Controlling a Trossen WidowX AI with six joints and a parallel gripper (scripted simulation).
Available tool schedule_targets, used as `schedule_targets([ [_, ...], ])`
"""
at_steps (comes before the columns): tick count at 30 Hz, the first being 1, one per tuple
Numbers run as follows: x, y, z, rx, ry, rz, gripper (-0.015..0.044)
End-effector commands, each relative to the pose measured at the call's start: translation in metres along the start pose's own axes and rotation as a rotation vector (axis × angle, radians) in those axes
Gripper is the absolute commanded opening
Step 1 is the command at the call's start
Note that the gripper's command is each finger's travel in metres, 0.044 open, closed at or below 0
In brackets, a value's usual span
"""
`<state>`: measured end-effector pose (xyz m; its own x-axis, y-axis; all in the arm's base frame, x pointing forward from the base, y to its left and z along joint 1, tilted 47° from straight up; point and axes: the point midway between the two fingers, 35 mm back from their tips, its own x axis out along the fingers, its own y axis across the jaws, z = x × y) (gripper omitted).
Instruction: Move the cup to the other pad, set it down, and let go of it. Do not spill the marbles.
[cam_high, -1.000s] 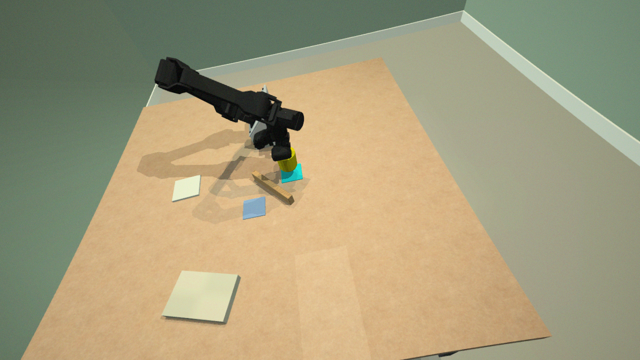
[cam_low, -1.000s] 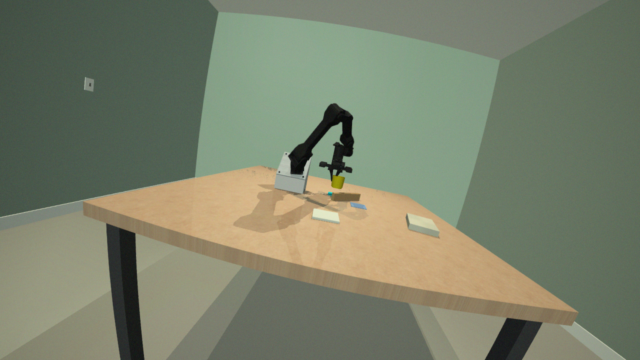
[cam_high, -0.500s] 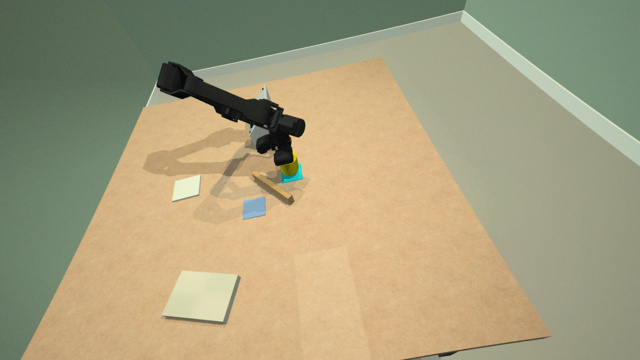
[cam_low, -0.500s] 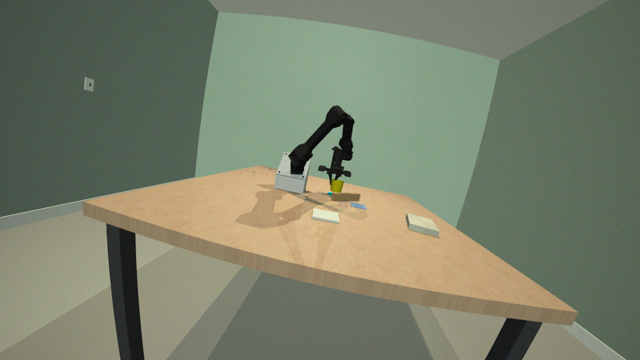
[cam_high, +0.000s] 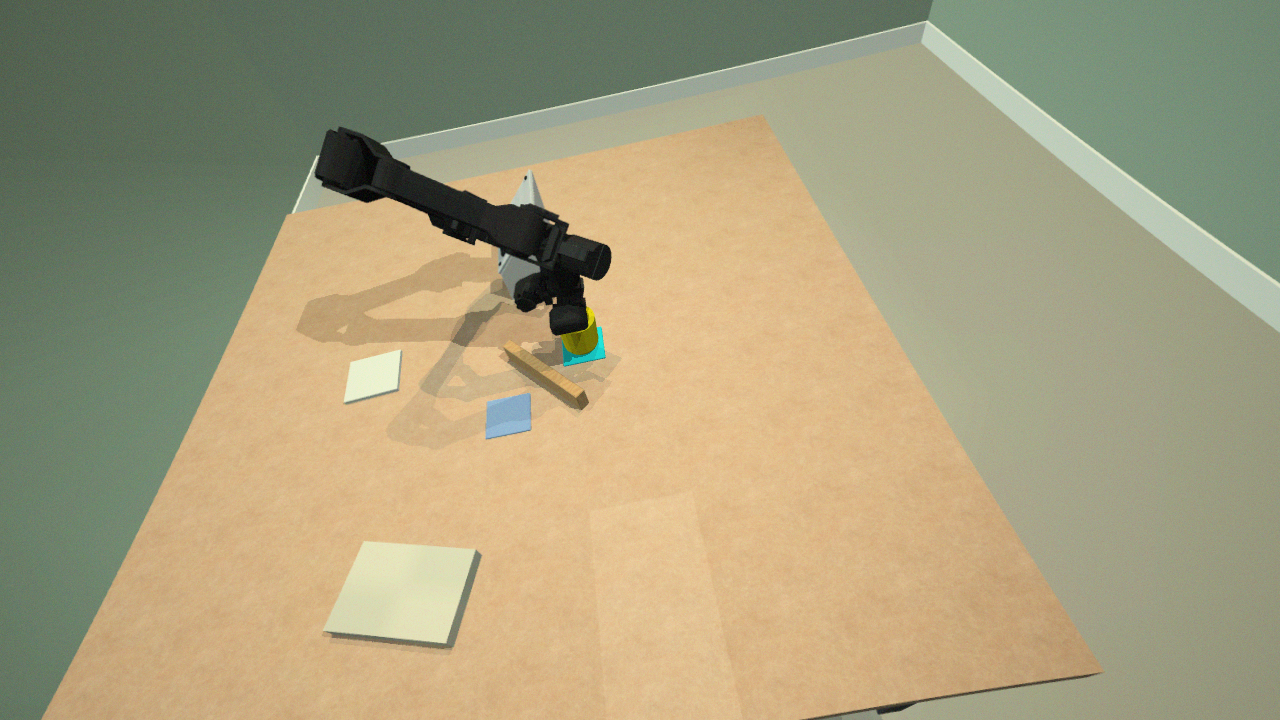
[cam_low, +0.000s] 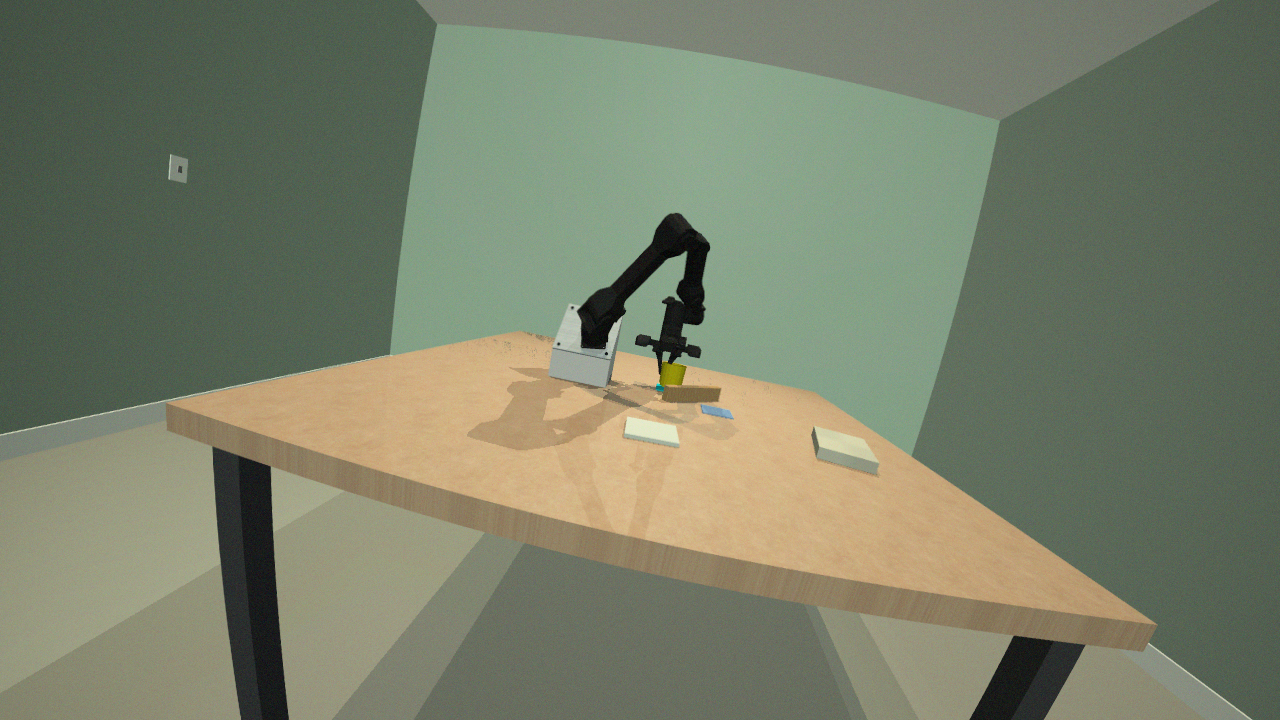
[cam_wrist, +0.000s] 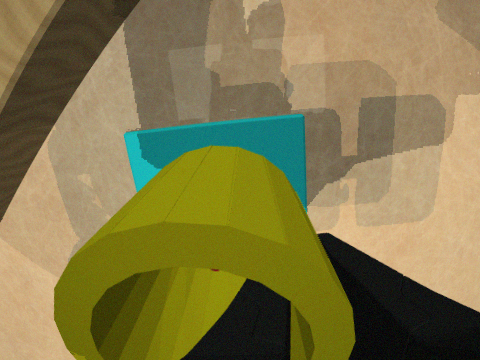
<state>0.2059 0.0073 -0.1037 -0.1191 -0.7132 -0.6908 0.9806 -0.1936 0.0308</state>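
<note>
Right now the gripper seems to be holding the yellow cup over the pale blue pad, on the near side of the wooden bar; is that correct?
Not quite: the gripper holds the yellow cup over the cyan pad, not the pale blue pad, which lies on the near side of the wooden bar. The top view shows this.
</note>
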Motion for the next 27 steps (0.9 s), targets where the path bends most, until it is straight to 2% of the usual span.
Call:
schedule_targets([
  [1,0.000,0.000,0.000,0.002,0.001,0.000,0.0000],
  [4,0.000,0.000,0.000,0.002,0.001,0.000,0.0000],
  [10,0.000,0.000,0.000,0.002,0.001,0.000,0.0147],
  [27,-0.019,0.001,-0.001,-0.001,0.001,0.002,0.0147],
])
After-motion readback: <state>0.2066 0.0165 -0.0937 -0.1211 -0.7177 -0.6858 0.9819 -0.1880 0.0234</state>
